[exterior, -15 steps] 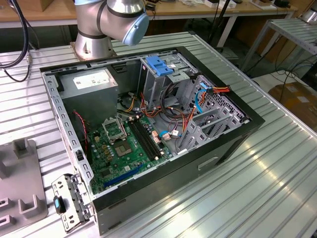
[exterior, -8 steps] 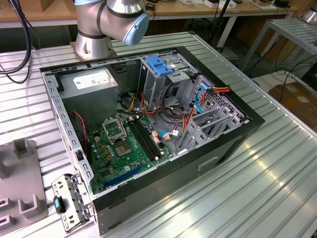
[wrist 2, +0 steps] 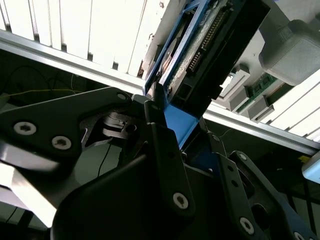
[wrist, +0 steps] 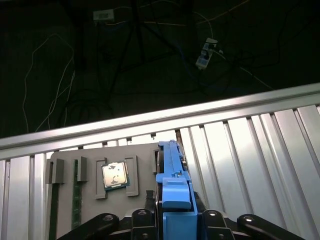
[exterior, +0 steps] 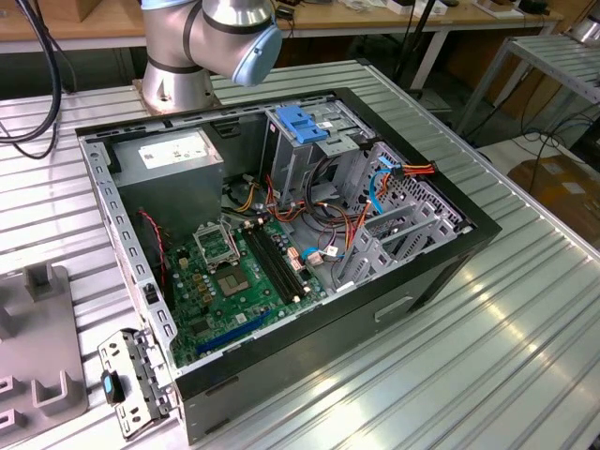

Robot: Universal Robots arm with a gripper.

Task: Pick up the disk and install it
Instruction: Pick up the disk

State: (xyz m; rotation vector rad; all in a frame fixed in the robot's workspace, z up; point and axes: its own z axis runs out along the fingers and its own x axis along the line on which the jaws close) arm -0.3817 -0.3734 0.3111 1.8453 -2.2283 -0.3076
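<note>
In both wrist views my gripper (wrist 2: 182,127) is shut on the disk (wrist 2: 210,45), its black fingers (wrist 2: 155,125) clamping a bright blue end tab. The disk is a dark drive with blue rails, and its connector row faces the second wrist view. In the first wrist view the disk (wrist: 172,165) shows edge-on as a blue rail running away from the gripper (wrist: 175,212), over the edge of a grey fixture tray (wrist: 65,200). Whether it still touches the tray I cannot tell.
The open computer case (exterior: 450,253) lies on the ribbed metal table (exterior: 525,356), showing the motherboard (exterior: 234,272), cables and a drive cage with a light-blue latch plate (exterior: 302,122). The arm's base (exterior: 178,66) stands behind it. The grey fixture tray (exterior: 37,347) holds a processor chip (wrist: 114,175) and a memory stick (wrist: 76,200).
</note>
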